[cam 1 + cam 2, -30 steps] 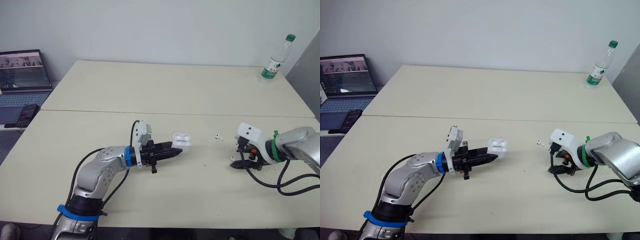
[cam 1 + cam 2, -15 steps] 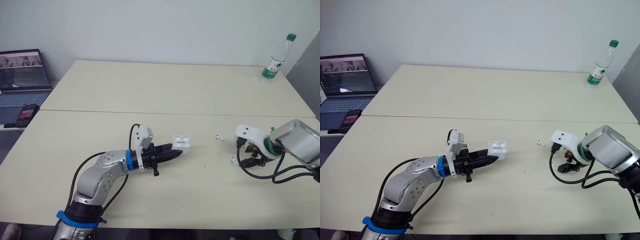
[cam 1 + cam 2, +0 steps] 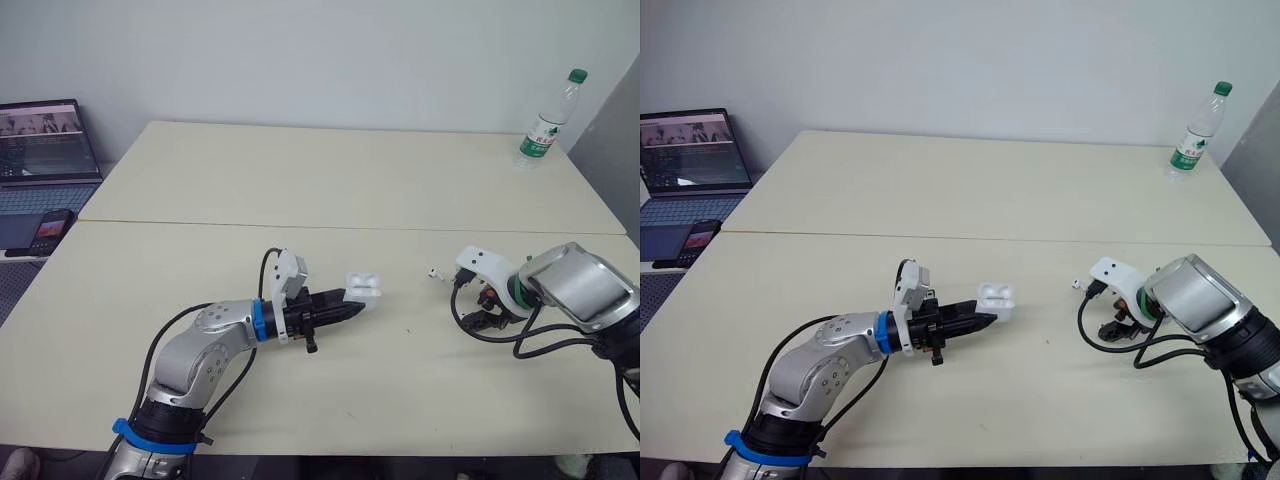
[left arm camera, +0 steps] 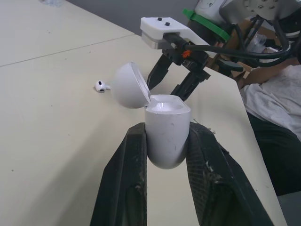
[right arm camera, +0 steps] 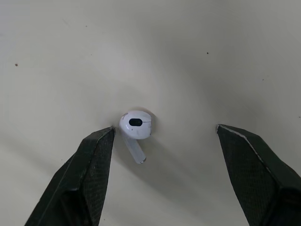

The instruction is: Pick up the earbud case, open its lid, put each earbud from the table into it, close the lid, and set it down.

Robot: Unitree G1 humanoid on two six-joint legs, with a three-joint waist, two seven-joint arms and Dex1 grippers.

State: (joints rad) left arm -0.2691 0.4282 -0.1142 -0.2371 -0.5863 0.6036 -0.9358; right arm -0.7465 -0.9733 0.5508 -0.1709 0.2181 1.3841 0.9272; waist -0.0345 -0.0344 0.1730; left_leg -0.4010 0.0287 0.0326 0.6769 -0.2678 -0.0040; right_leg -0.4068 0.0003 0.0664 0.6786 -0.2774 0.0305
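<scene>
The earbud case [image 3: 364,285] is up off the table, near the middle, and my left gripper [image 3: 338,306] squeezes its bottom part tight between both fingers. Its lid [image 4: 129,85] is flipped open and leans back. A loose earbud [image 3: 436,272] lies on the table to the right of the case, well apart from it. The other earbud [image 5: 135,126] lies flat on the table further right, under my right gripper [image 5: 164,128]. That gripper points down with its fingers [image 5: 89,169] spread wide. The bud sits in the gap, close to one finger, but I cannot tell if it touches. The table [image 3: 300,170] is pale cream, with a thin line across it where two tops meet. A laptop [image 3: 45,140] and a phone [image 3: 48,230] sit off to the far left. A water bottle [image 3: 545,120] with a green cap stands at the far right corner. A plain white wall [image 3: 300,50] is behind. The open case looks empty. In the head views, my right gripper's wires and wrist hide the bud below it.
</scene>
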